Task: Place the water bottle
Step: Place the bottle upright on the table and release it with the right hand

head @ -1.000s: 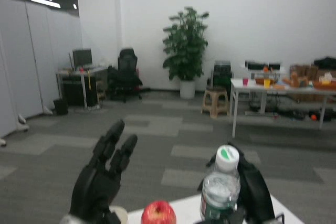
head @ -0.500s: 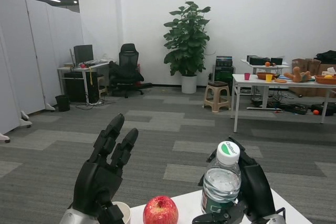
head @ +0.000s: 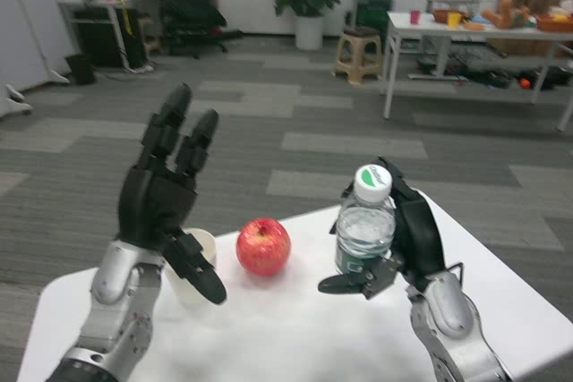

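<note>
Water bottle (head: 364, 230) was held upright by the right hand (head: 407, 239), over the far right part of the white table (head: 501, 297). The fingers (head: 414, 221) were wrapped around the side of the bottle, and the thumb was stuck out under it. Whether the bottle touched the table could not be told. The left hand (head: 166, 203) was held up with its fingers spread apart and nothing in them. A red apple (head: 263, 245) was seen between the hands. A white cup (head: 190, 261) was partly hidden behind the left hand.

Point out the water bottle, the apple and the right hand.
water bottle (head: 365, 230), head view, clear body.
apple (head: 263, 246), head view, red front.
right hand (head: 407, 239), head view, palm behind the bottle.
</note>
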Controlling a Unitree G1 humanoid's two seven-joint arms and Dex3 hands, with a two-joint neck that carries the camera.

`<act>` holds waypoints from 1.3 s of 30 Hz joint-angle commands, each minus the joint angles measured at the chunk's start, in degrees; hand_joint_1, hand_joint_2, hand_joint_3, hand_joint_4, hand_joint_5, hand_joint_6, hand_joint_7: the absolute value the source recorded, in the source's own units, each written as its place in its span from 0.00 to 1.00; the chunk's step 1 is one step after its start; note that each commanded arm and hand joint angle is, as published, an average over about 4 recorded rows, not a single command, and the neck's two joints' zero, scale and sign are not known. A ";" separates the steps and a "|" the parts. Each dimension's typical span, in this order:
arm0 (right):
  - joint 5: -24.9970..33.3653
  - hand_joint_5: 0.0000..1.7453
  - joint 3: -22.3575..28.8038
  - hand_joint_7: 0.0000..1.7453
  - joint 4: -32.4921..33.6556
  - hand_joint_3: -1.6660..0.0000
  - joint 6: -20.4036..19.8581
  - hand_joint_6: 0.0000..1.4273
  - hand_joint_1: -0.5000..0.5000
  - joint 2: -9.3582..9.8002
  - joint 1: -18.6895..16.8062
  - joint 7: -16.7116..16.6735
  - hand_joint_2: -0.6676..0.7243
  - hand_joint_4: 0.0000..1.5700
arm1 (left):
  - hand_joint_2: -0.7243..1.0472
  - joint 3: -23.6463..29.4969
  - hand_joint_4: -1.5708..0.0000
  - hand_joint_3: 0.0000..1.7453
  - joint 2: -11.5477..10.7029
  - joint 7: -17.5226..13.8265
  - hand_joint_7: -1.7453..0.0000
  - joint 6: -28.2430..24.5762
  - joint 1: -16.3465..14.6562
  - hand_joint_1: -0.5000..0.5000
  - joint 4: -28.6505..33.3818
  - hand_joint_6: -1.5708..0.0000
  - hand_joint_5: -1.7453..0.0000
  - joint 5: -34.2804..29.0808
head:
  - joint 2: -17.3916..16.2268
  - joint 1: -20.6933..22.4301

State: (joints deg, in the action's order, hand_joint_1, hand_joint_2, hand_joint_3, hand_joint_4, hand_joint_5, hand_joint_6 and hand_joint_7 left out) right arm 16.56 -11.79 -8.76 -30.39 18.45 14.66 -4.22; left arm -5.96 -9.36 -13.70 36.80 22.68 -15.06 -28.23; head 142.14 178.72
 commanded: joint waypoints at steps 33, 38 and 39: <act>0.47 0.83 -1.88 0.96 -11.96 0.71 -10.85 0.58 0.92 1.94 -4.90 1.19 0.56 0.96 | 0.00 -3.60 1.00 0.05 -0.57 0.17 0.92 -1.11 -1.23 0.00 -2.10 1.00 0.88 -0.42 | -6.45 -2.15; 2.16 0.83 -4.91 0.96 -15.32 0.71 -12.24 0.59 0.92 2.07 -4.90 1.23 0.55 0.97 | 0.00 -3.88 1.00 0.05 -0.57 0.17 0.92 -1.20 -1.23 0.00 -2.34 1.00 0.88 -0.42 | -6.69 -2.31; 2.27 0.83 -5.29 0.96 -15.76 0.71 -12.32 0.60 0.92 2.13 -4.90 1.23 0.55 0.97 | 0.00 -3.88 1.00 0.05 -0.57 0.17 0.92 -1.20 -1.21 0.00 -2.34 1.00 0.88 -0.42 | -6.78 -2.32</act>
State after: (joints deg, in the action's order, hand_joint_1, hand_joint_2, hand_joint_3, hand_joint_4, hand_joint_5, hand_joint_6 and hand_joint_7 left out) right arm 18.01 -16.52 -23.86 -41.18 20.35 9.64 -2.74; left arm -9.87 -9.48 -13.68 35.78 20.83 -17.33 -28.33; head 135.42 176.41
